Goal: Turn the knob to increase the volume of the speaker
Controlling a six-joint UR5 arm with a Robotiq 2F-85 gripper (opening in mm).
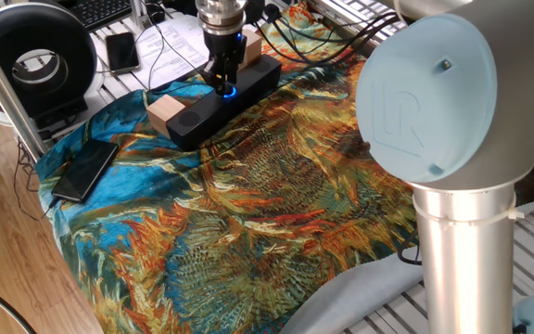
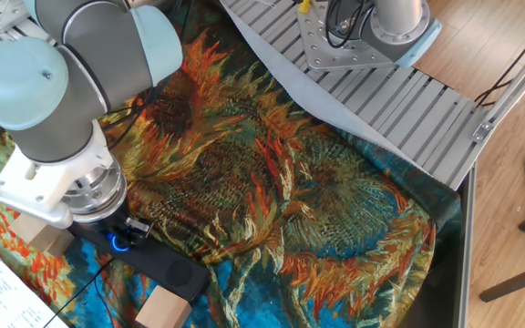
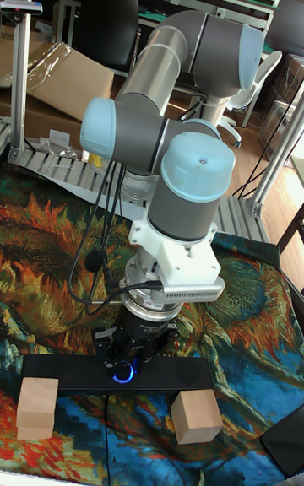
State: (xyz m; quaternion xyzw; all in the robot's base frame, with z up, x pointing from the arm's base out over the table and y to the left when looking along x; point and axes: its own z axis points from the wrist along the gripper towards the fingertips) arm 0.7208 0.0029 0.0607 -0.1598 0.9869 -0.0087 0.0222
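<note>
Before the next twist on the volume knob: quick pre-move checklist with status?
1. Gripper centred over the knob: ok; the blue ring shows right below it.
2. Fingers closed on the knob: cannot tell; the wrist hides the contact.
3. Speaker lying flat on the sunflower cloth: ok.
4. Wooden end blocks in place: ok.
5. Smartphone clear of the arm: ok; it lies apart near the cloth's edge.
6. Cables behind the speaker clear of the wrist: cannot tell.
</note>
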